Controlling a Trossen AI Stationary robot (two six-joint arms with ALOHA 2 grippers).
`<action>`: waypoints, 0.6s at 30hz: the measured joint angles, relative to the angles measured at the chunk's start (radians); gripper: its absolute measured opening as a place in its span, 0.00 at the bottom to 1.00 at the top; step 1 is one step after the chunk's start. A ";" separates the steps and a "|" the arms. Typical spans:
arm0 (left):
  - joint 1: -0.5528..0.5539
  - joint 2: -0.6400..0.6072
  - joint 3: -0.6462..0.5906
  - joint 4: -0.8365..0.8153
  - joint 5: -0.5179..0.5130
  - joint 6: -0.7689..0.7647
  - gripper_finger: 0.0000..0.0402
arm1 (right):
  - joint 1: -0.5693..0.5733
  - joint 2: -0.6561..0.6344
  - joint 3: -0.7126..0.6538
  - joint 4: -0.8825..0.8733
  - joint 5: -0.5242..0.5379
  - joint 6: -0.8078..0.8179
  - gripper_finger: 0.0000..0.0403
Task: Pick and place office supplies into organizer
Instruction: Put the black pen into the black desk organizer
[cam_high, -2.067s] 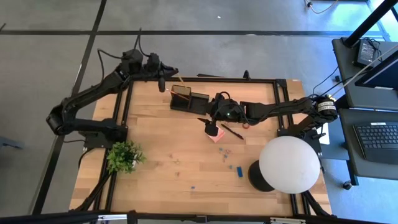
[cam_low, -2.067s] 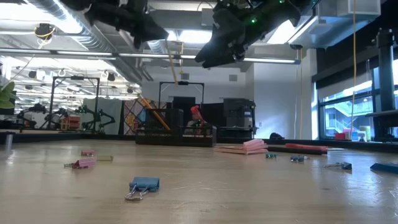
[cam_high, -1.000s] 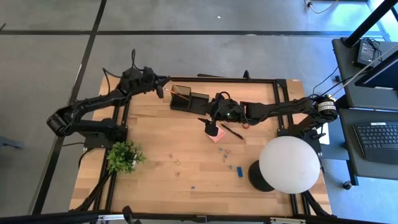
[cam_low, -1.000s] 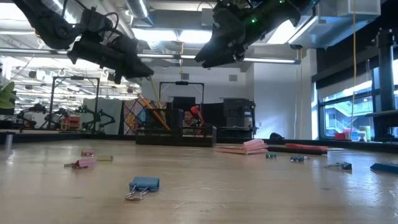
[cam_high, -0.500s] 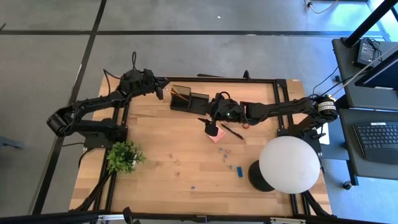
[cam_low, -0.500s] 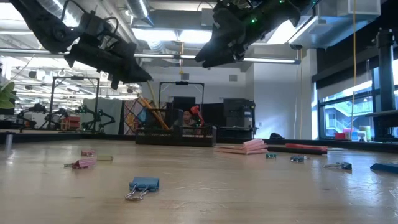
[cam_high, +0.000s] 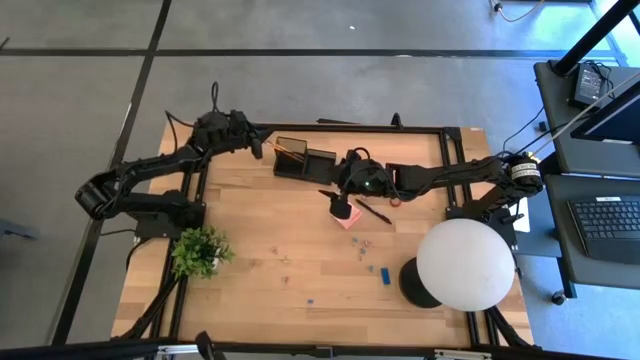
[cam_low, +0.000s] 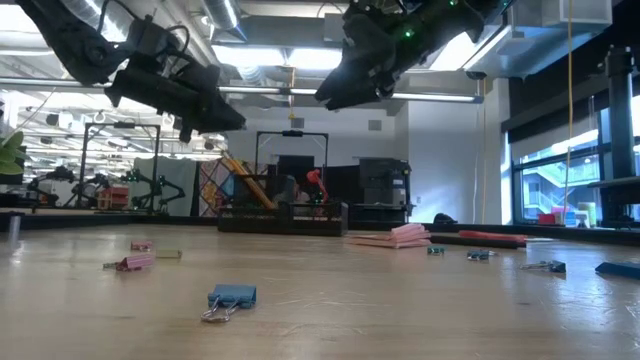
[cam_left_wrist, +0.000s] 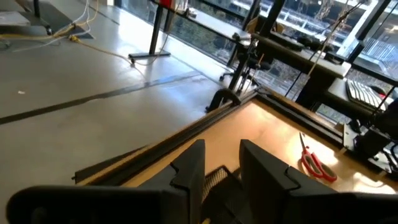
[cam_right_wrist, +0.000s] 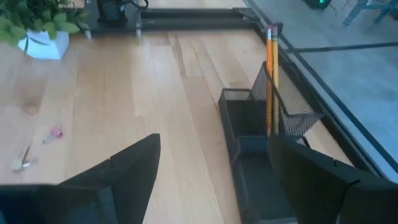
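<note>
Left gripper (cam_high: 258, 148), slightly parted and empty, hovers beside the organizer (cam_high: 305, 160); a pencil (cam_right_wrist: 271, 78) stands inside. Right gripper (cam_high: 335, 198), wide and empty, hangs over the pink pad (cam_high: 348, 216) near a pen (cam_high: 374, 211).

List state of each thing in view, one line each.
pencil: standing in the organizer's taller cup, leaning.
organizer: upright at the table's far edge; lower tray looks empty.
left gripper: beside the organizer, fingers parted, holding nothing.
right gripper: above the sticky-note pad, open, empty.
sticky-note pad: flat on the table.
scissors: lying flat, closed.
black pen: lying on the table.
</note>
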 joint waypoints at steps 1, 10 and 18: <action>0.003 0.000 0.009 0.002 0.001 0.000 0.24 | 0.000 0.000 0.000 -0.017 0.000 0.003 0.75; 0.016 0.000 0.127 0.003 0.160 -0.003 0.24 | -0.046 -0.004 0.080 -0.450 -0.019 0.228 0.75; -0.085 0.000 0.224 0.003 0.357 -0.025 0.24 | -0.123 -0.006 0.127 -0.878 -0.154 0.337 0.75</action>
